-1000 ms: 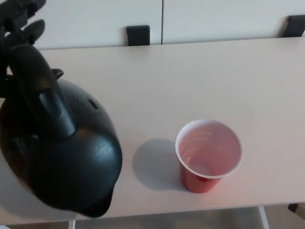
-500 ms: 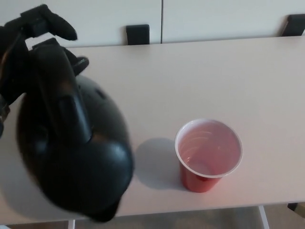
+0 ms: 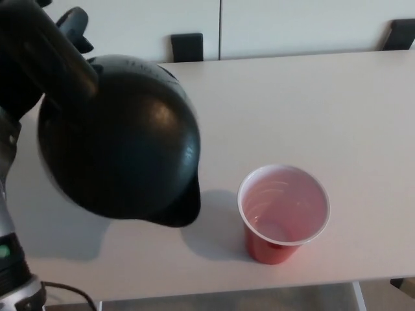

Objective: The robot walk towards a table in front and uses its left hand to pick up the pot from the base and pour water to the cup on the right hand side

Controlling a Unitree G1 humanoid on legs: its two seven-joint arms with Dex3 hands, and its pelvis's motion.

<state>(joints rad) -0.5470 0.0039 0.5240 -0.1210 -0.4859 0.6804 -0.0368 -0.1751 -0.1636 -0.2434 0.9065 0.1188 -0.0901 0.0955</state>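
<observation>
So the left hand (image 3: 35,61) is clamped around the handle of the black pot (image 3: 120,139), holding it up above the table (image 3: 311,103), left of the red cup (image 3: 283,212). The spout points at the cup but sits short of the rim. Tip it from here and I'd guess water lands on the table. That light cup could get knocked over too.

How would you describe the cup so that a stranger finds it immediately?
Look at the pale table, near its front edge. The cup stands upright there, right of the black pot held above the table. It is red outside, white inside, and open on top.
</observation>
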